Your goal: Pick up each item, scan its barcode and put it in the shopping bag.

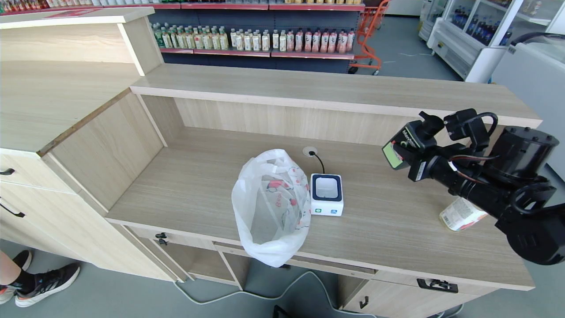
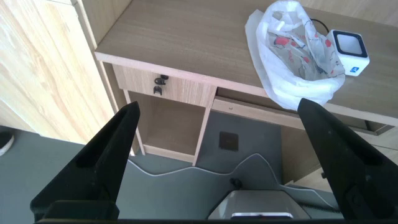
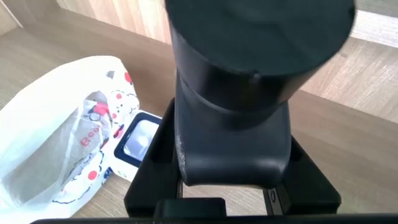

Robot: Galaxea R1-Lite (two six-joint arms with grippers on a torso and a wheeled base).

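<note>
A white plastic shopping bag (image 1: 269,207) (image 2: 292,56) (image 3: 56,143) stands open on the wooden counter (image 1: 185,190). Just to its right sits the white barcode scanner (image 1: 327,193) (image 2: 349,51) (image 3: 134,142). My right gripper (image 1: 412,152) (image 3: 230,186) is shut on a black bottle (image 1: 408,143) (image 3: 236,93) with a black cap and green label, held in the air to the right of the scanner. A white-labelled bottle (image 1: 461,214) lies on the counter, partly hidden by the right arm. My left gripper (image 2: 217,155) hangs open and empty in front of the counter, above its top.
A raised shelf (image 1: 335,90) runs along the back of the counter and a tall side wall (image 1: 106,145) closes its left. The scanner's cable (image 1: 318,161) goes into a hole behind it. Drawers (image 2: 163,84) sit under the front edge.
</note>
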